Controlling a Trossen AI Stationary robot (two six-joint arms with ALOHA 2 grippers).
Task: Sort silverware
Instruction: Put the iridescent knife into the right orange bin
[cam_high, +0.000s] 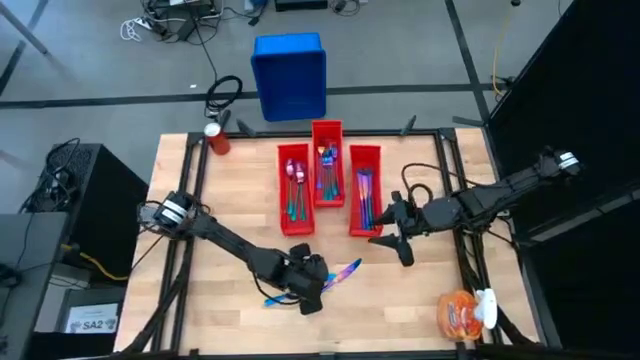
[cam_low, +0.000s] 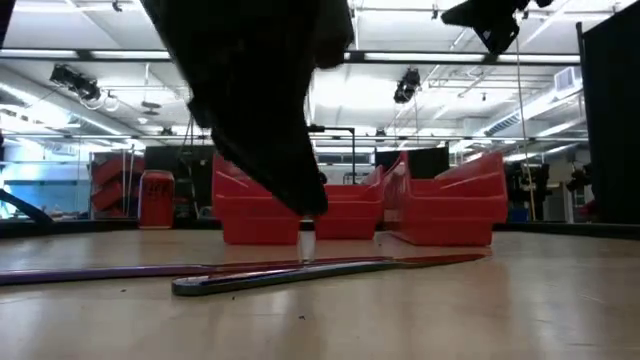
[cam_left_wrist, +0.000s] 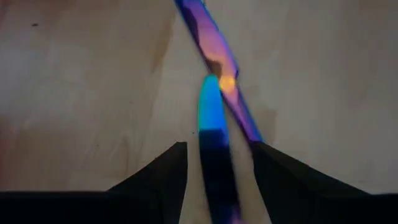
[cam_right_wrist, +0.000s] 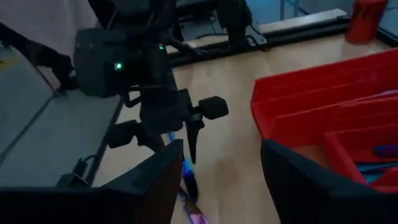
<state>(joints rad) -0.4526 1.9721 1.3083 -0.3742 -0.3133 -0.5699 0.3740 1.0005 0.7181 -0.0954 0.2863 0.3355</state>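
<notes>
A red can (cam_high: 217, 137) is standing at the far left corner of the bench (cam_high: 230, 215), and a blue bin (cam_high: 290, 75) is sitting on the floor beyond the far edge.

The left gripper (cam_high: 312, 290) is hovering low over the near middle of the bench, its fingers (cam_left_wrist: 166, 171) spread apart on either side of a blue-handled piece of silverware (cam_left_wrist: 211, 118). That piece is lying flat on the wood, crossing a second, purple-pink piece (cam_high: 343, 272) that is pointing away to the right. In the low view both pieces are lying flat on the bench in front of the bins, with the dark gripper hanging just above them.

Three red bins (cam_high: 328, 160) are sitting side by side at the far middle of the bench, each holding several iridescent utensils (cam_high: 296, 190): the left bin is showing spoons, while the middle and right ones are holding slimmer pieces I cannot tell apart.

The right gripper (cam_high: 398, 238) is waiting just beside the right bin, raised above the bench, with its fingers (cam_right_wrist: 298, 180) standing apart and holding nothing.

An orange packet (cam_high: 459, 313) and a white object are lying at the near right corner.
</notes>
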